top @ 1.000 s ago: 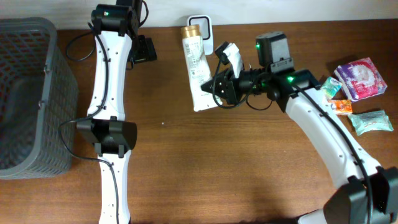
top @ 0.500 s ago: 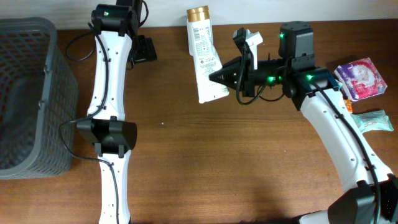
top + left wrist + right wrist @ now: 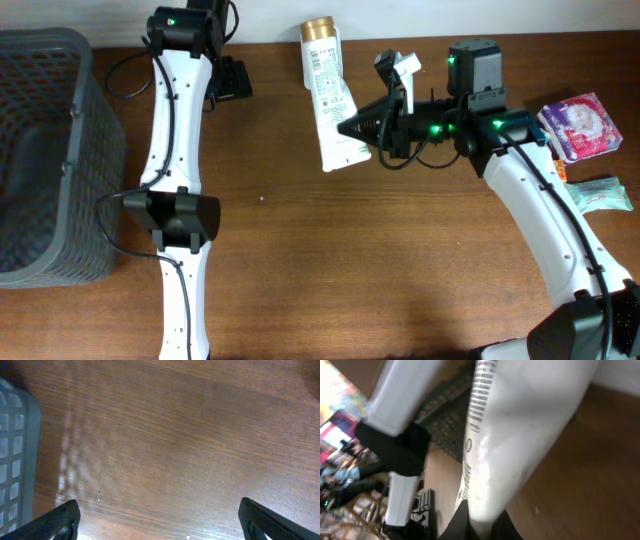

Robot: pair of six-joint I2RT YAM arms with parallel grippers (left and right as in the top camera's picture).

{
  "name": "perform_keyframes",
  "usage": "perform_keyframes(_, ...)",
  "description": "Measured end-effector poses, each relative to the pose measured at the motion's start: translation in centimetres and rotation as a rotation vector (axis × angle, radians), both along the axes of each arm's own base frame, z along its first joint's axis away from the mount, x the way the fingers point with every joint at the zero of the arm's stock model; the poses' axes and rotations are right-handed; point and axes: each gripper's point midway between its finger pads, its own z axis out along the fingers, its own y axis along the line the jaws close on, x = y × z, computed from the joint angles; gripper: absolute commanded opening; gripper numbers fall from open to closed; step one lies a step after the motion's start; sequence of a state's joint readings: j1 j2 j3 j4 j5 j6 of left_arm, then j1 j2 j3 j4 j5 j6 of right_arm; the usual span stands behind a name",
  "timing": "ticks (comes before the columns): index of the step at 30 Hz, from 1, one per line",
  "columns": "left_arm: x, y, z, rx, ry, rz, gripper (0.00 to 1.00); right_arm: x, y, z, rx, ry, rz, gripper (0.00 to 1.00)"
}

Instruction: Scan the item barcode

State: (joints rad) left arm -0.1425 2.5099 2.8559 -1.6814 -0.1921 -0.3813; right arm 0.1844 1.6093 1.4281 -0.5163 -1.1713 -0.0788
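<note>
Two arms in view, only the right arm (image 3: 520, 190) engaged; its jaws are pressed together, pinching the crimped end of the white tube (image 3: 328, 95); the tube is held in the air above the far middle of the worktop (image 3: 330, 260), gold cap (image 3: 320, 29) toward the back edge; long axis runs back-to-front, slightly slanted, crimp end nearest the jaws; the tube lies left of the right jaws, which point leftward with the forearm reaching in from the right side; wrist view shows the tube (image 3: 520, 435) extending away from the jaws, a strip of print along it; barcode itself not readable; left jaws spread wide, empty, over bare worktop near the basket (image 3: 45, 150), well apart from the tube; right arm clearly nearer.
</note>
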Motion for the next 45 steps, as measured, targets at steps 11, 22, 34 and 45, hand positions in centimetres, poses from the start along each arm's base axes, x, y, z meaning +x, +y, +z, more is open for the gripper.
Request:
perform_keyframes(11, 0.0, 0.0, 0.0, 0.000, -0.001, 0.000, 0.99, 2.5, -9.0, -15.9, -0.740, 0.348, -0.536, 0.04)
perform_keyframes(22, 0.0, 0.0, 0.0, 0.000, -0.001, 0.000, 0.99, 2.1, -13.1, -25.9, -1.195, 0.442, -0.669, 0.08)
perform_keyframes(34, 0.0, 0.0, 0.0, 0.000, -0.001, 0.000, 0.99, -0.6, -5.4, -25.4, -1.342, 0.230, -0.612, 0.99)
perform_keyframes(45, 0.0, 0.0, 0.0, 0.000, -0.001, 0.000, 0.99, 6.0, -6.4, -24.4, -0.996, 0.437, -0.575, 0.71)
